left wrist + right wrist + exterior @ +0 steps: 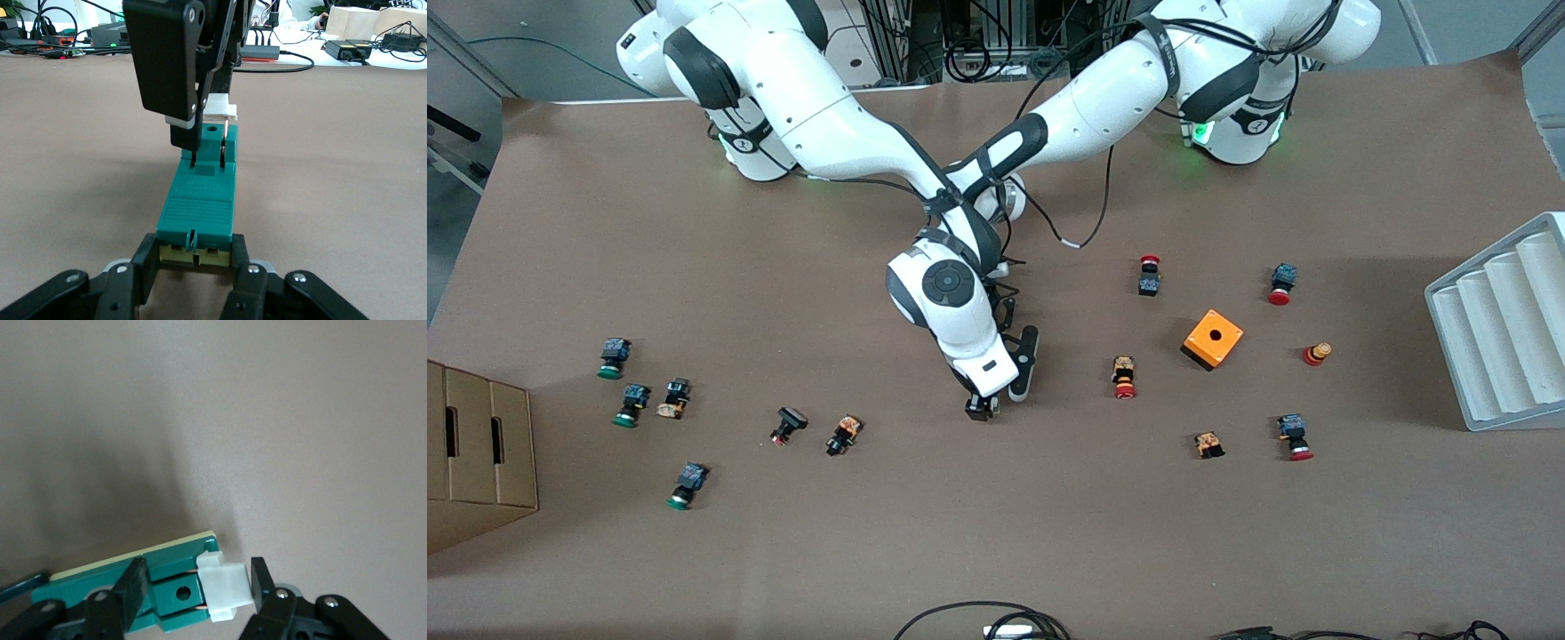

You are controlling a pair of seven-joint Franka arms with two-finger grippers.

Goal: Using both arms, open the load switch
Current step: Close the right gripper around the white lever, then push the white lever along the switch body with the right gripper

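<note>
I see the narrow green rectangular load switch [197, 203] held above the brown counter [1049, 533], toward the right arm's end from the orange box [1213, 339]. My left pincer [195, 270] pinches its body; my right pincer [195, 590] straddles its white slider [223, 585].

You're looking at two glossy white jointed arms, the right arm [809, 107] and left arm [1120, 89], with black bands at the joints. Green lights glow at both bases. Loose black cables trail along them. The black fingers [143, 270] show small silver screws.
</note>
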